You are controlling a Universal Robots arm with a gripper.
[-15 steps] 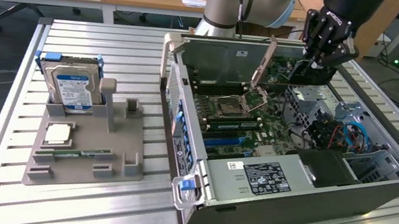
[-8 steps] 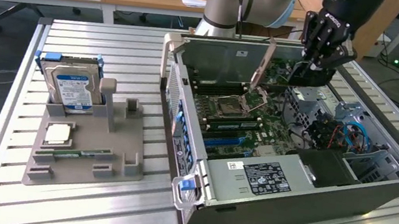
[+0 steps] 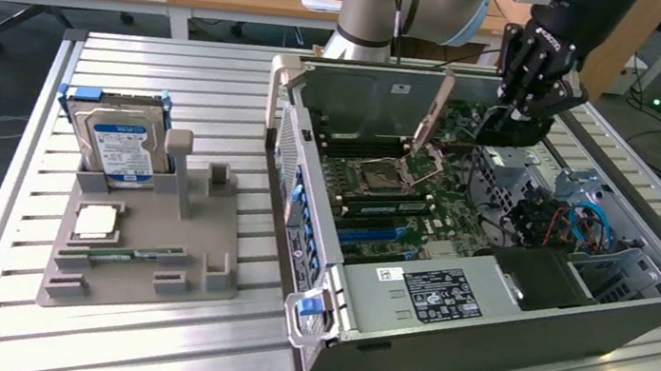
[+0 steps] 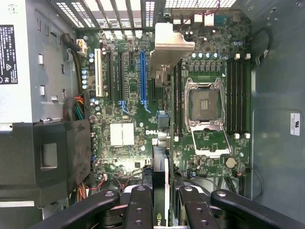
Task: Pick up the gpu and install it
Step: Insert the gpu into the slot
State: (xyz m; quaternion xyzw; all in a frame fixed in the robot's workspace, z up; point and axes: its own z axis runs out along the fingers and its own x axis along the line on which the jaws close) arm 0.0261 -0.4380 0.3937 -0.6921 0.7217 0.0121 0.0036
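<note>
Over the open computer case, the gripper has its fingers clamped on the gpu, which hangs on edge above the motherboard, apart from it. The card's long axis runs from the fingers toward the case's rear wall, at the exterior view's left, and its pale metal bracket leads at that end. Seen from the wrist, it lies between the blue slot and the open CPU socket, not over the slot. Lowered on this line, it would likely land on the board's parts rather than seat. A sideways drift could bring its edge onto the socket, and the bracket could snag the rear wall.
</note>
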